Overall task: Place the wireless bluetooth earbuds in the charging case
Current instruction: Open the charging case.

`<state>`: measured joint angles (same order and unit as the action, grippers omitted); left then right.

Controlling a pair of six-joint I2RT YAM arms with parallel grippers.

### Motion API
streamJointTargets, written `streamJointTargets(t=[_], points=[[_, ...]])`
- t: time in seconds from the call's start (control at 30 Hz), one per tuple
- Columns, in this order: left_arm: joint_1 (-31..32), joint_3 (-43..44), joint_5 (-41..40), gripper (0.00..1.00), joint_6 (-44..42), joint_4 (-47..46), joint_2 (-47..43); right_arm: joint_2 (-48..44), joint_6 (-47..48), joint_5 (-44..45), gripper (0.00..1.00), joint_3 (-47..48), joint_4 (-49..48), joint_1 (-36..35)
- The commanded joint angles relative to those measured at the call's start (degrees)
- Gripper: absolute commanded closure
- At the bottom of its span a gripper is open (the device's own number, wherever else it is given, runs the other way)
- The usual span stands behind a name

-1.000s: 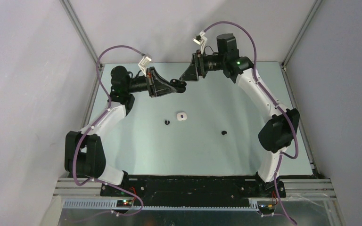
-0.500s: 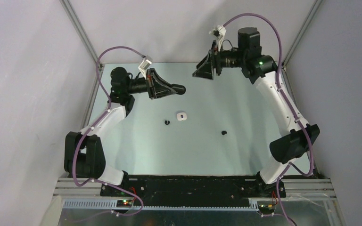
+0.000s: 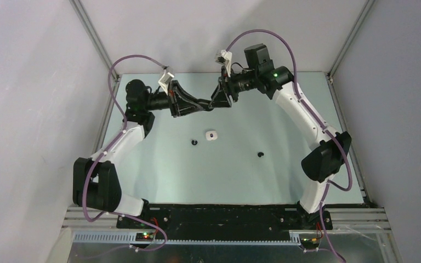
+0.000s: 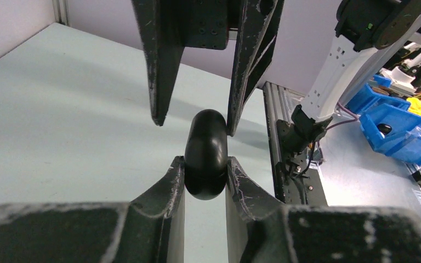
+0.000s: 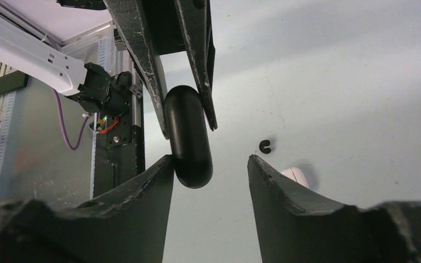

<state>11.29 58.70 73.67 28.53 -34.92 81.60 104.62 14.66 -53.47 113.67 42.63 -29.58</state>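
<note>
While the left gripper [image 4: 205, 164] is pinching the shut black charging case [image 4: 205, 139] in the air, the right gripper [image 5: 209, 160] is bracketing it with fingers wide, likely to open it. Its contents are hidden. Nearer, the left black earbud [image 3: 194, 142], a small white piece [image 3: 211, 135] and the right black earbud [image 3: 260, 155] are lying loose on the desk [image 3: 285, 175].

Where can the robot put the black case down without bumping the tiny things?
Bare: the near table strip between the arm bases and the two black earbuds, and the gap between those earbuds. Crowded: around the white piece, close beside the left-hand earbud.
</note>
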Motion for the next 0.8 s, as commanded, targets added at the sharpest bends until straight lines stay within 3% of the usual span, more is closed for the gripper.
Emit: streamJointTargets(t=[0.0, 0.3, 0.77], points=[[0.0, 0.1, 1.4, 1.00, -1.2, -2.0, -2.6, 0.9, 1.2, 0.9, 0.47, 3.7, -0.5, -0.5], [0.0, 0.0, 1.7, 1.00, -1.0, -2.0, -2.3, 1.8, -4.7, 1.9, 0.57, 4.3, -5.0, 0.7], [0.0, -0.1, 0.1, 1.00, 1.2, -1.9, -2.3, 1.7, -3.1, 0.7, 0.68, 3.3, -3.3, 0.1]])
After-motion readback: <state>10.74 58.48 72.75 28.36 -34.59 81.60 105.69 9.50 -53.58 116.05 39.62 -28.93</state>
